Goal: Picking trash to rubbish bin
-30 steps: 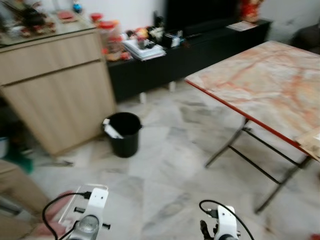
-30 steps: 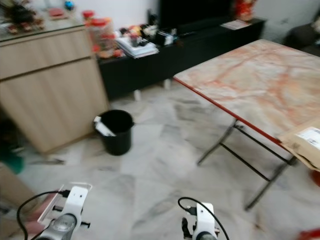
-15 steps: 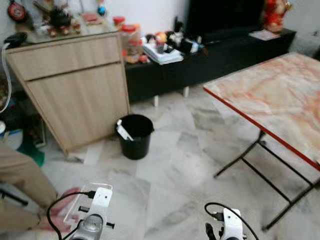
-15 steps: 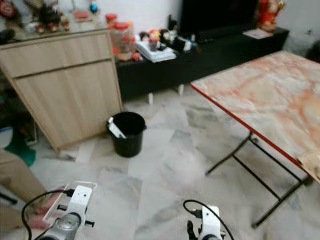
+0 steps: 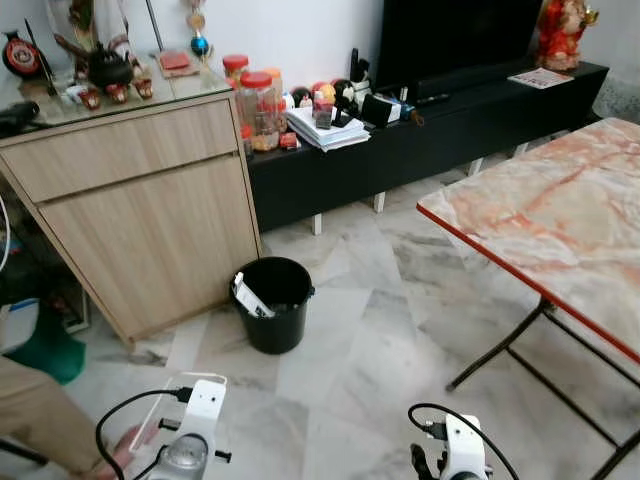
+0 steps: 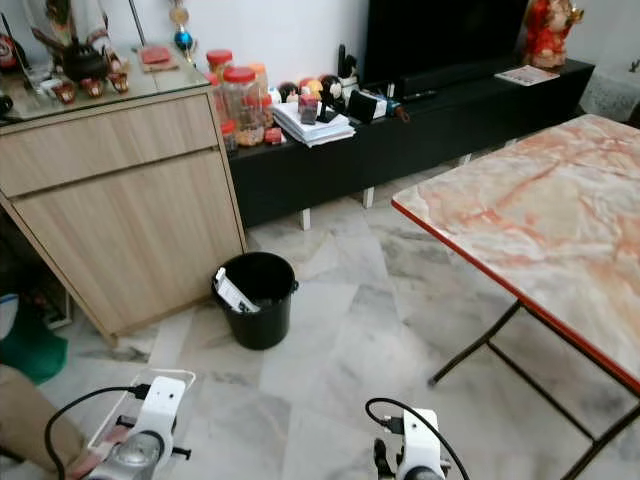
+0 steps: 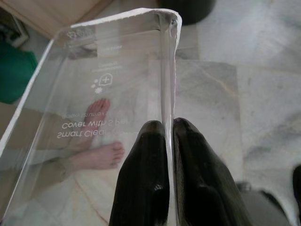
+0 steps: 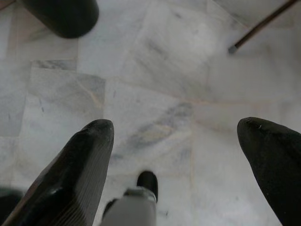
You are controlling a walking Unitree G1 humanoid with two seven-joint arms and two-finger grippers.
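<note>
Left eye view: the black rubbish bin (image 5: pixel 272 303) stands on the marble floor (image 5: pixel 380 330) just in front of the wooden cabinet (image 5: pixel 140 210), w/ a white scrap already poking out of it; the left arm sits low, nearer the robot than the bin, carrying a clear plastic tray (image 5: pixel 150 425), so pickup looks done while approach + drop into the bin are left, by my read. Right eye view: same layout; bin (image 6: pixel 255 298) well apart from both arms, folding worktop (image 6: pixel 540 230) off to its right, a person's foot (image 6: pixel 85 462) on the floor beside the tray. Left wrist view: left gripper (image 7: pixel 168 141) has jaws clamped tight on the tray's thin wall (image 7: pixel 165 70), tray sticking out ahead toward the bin's base. Right wrist view: right gripper (image 8: pixel 181 155) jaws spread wide, nothing btwn them, pointing down at bare floor, bin (image 8: pixel 61 16) well ahead; arm looks idle.
</note>
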